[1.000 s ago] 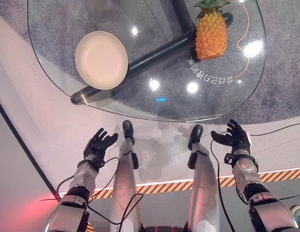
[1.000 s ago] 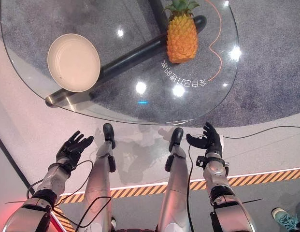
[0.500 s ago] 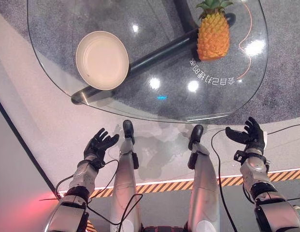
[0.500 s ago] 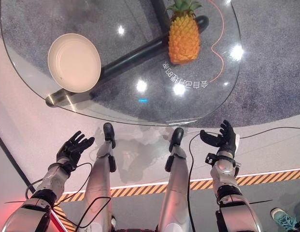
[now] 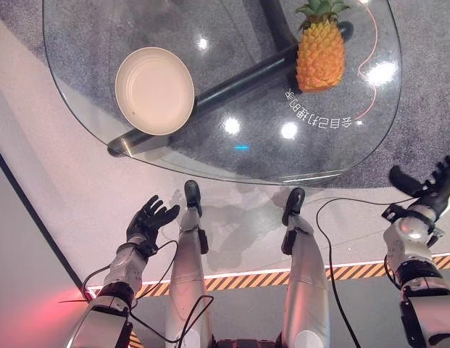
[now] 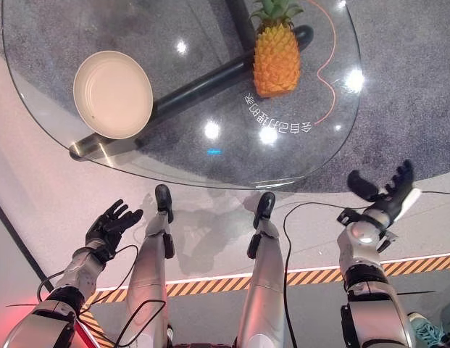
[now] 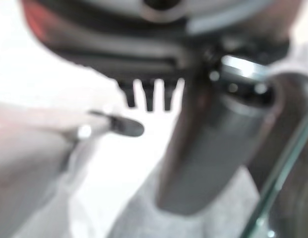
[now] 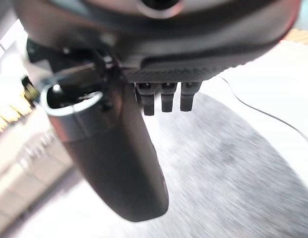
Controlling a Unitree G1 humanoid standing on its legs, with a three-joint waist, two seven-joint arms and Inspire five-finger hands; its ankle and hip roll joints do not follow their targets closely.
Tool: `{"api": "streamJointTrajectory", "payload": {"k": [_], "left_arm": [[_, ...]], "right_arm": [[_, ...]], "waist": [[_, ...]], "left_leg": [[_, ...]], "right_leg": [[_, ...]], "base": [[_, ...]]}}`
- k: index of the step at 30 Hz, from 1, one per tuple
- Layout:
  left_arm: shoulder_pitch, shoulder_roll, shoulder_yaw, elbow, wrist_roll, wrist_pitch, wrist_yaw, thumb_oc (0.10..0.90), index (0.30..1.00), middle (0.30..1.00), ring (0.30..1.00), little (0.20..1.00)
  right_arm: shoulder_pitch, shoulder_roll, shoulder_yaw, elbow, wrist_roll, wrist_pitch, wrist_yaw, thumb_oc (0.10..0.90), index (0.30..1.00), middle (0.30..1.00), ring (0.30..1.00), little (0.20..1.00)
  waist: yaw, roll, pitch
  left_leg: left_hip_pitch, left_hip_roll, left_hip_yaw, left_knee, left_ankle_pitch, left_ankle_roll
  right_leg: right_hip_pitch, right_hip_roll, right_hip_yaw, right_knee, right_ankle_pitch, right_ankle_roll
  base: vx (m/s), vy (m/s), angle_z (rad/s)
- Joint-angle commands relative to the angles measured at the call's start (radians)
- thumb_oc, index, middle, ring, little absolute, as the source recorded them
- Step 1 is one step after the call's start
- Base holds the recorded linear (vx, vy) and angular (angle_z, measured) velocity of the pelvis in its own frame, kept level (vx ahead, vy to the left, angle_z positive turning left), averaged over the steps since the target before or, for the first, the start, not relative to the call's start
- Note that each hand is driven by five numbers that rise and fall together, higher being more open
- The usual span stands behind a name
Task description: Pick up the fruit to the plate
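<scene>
Glass, round-edged and clear, makes up the surface (image 5: pixel 138 156), with grey carpet (image 5: pixel 427 87) and a dark tubular base bar (image 5: pixel 232 83) showing through it. An orange pineapple (image 5: pixel 320 54) lies on its side near the far right edge, its green crown cut off at the frame's top. Well apart from it, a cream plate (image 5: pixel 155 90) sits empty near the left edge, over one end of the base bar. Between the two lies bare glass with bright light reflections and a line of printed characters just beside the pineapple. An orange curved line (image 5: pixel 369 51) runs along the right edge. Short of the near edge, over the pale floor (image 5: pixel 239 196), the left hand (image 5: pixel 148 221) hangs with fingers spread, holding nothing. The right hand (image 6: pixel 384 192) is raised off the near right corner, fingers likewise spread and empty, partly cut off in the left eye view. A striped hazard tape (image 5: pixel 232 280) crosses the floor.
</scene>
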Motion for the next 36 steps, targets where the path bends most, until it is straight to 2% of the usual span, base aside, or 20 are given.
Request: {"api": "streamJointTrajectory", "payload": {"k": [1, 2, 4, 8, 13, 14, 18, 24, 30, 36], "left_arm": [[0.092, 0.058, -0.008, -0.001, -0.006, -0.018, 0.006, 0.800, 0.900, 0.900, 0.900, 0.900], [0.100, 0.053, -0.011, -0.007, -0.009, -0.024, 0.010, 0.800, 0.900, 0.900, 0.900, 0.900], [0.103, 0.052, -0.013, -0.011, -0.011, -0.024, 0.013, 0.800, 0.900, 0.900, 0.900, 0.900], [0.107, 0.046, -0.019, -0.018, -0.024, -0.020, 0.014, 0.800, 0.900, 0.900, 0.900, 0.900], [0.112, 0.026, -0.018, -0.031, -0.021, -0.021, 0.024, 0.800, 0.900, 0.900, 0.900, 0.900], [0.118, 0.019, -0.016, -0.036, -0.024, -0.022, 0.025, 0.800, 0.900, 0.900, 0.900, 0.900], [0.132, 0.006, -0.002, -0.041, -0.011, -0.028, 0.017, 0.800, 0.900, 0.900, 0.900, 0.900], [0.149, -0.020, 0.005, -0.060, 0.006, -0.032, 0.026, 0.800, 0.900, 0.900, 0.900, 0.900], [0.161, -0.046, 0.006, -0.072, 0.025, -0.034, 0.031, 0.800, 0.900, 0.900, 0.900, 0.900], [0.164, -0.061, -0.003, -0.080, 0.031, -0.032, 0.037, 0.800, 0.900, 0.900, 0.900, 0.900]], "right_arm": [[0.002, -0.135, -0.073, -0.053, -0.002, -0.108, -0.165, 0.800, 0.900, 0.900, 0.900, 0.900], [-0.010, -0.147, -0.078, -0.085, -0.006, -0.116, -0.214, 0.800, 0.900, 0.900, 0.900, 0.900], [-0.012, -0.151, -0.082, -0.102, -0.005, -0.131, -0.235, 0.800, 0.900, 0.900, 0.900, 0.900], [-0.033, -0.160, -0.102, -0.192, -0.040, -0.211, -0.299, 0.800, 0.900, 0.900, 0.900, 0.900], [-0.031, -0.140, -0.091, -0.398, -0.166, -0.217, -0.343, 0.800, 0.900, 0.900, 0.900, 0.900], [-0.028, -0.136, -0.086, -0.467, -0.219, -0.204, -0.348, 0.800, 0.900, 0.900, 0.900, 0.900], [-0.032, -0.122, -0.060, -0.618, -0.302, -0.167, -0.344, 0.800, 0.900, 0.900, 0.900, 0.900], [-0.061, -0.086, -0.019, -0.785, -0.366, -0.109, -0.273, 0.800, 0.900, 0.900, 0.900, 0.900], [-0.101, -0.060, 0.038, -0.852, -0.411, -0.023, -0.177, 0.800, 0.900, 0.900, 0.900, 0.900], [-0.118, -0.041, 0.079, -0.864, -0.376, 0.043, -0.082, 0.800, 0.900, 0.900, 0.900, 0.900]], "waist": [[0.010, -0.002, -0.010], [0.009, 0.000, -0.010], [0.008, 0.002, -0.010], [0.004, 0.009, -0.010], [-0.005, 0.015, -0.010], [-0.007, 0.016, -0.010], [-0.009, 0.021, -0.010], [-0.007, 0.028, -0.010], [0.001, 0.037, -0.010], [0.007, 0.045, -0.010]], "left_leg": [[-0.005, -0.026, -0.040, 0.109, -0.098, 0.037], [-0.004, -0.027, -0.039, 0.107, -0.099, 0.037], [-0.004, -0.026, -0.038, 0.106, -0.098, 0.037], [-0.002, -0.031, -0.035, 0.095, -0.094, 0.039], [-0.002, -0.034, -0.031, 0.084, -0.087, 0.042], [0.001, -0.036, -0.028, 0.080, -0.085, 0.043], [0.006, -0.039, -0.021, 0.071, -0.081, 0.045], [0.012, -0.042, -0.013, 0.063, -0.074, 0.046], [0.026, -0.049, -0.005, 0.050, -0.065, 0.047], [0.037, -0.051, 0.003, 0.040, -0.057, 0.046]], "right_leg": [[-0.006, -0.015, -0.059, -0.020, 0.063, -0.010], [-0.006, -0.015, -0.058, -0.021, 0.061, -0.011], [-0.007, -0.015, -0.058, -0.020, 0.060, -0.011], [-0.008, -0.012, -0.054, -0.024, 0.056, -0.012], [-0.015, -0.009, -0.046, -0.024, 0.052, -0.013], [-0.013, -0.009, -0.045, -0.028, 0.050, -0.013], [-0.009, -0.008, -0.042, -0.036, 0.049, -0.014], [-0.004, -0.006, -0.039, -0.044, 0.048, -0.017], [0.007, -0.005, -0.041, -0.053, 0.050, -0.022], [0.014, -0.009, -0.045, -0.058, 0.052, -0.024]], "base": [[0.01, 0.039, 0.00], [0.01, 0.038, 0.00], [0.00, 0.037, -0.01], [0.01, 0.045, -0.01], [0.00, 0.053, -0.01], [0.00, 0.062, -0.03], [0.00, 0.044, -0.01], [0.00, 0.023, 0.00], [0.00, 0.029, -0.01], [0.00, 0.006, 0.00]]}}
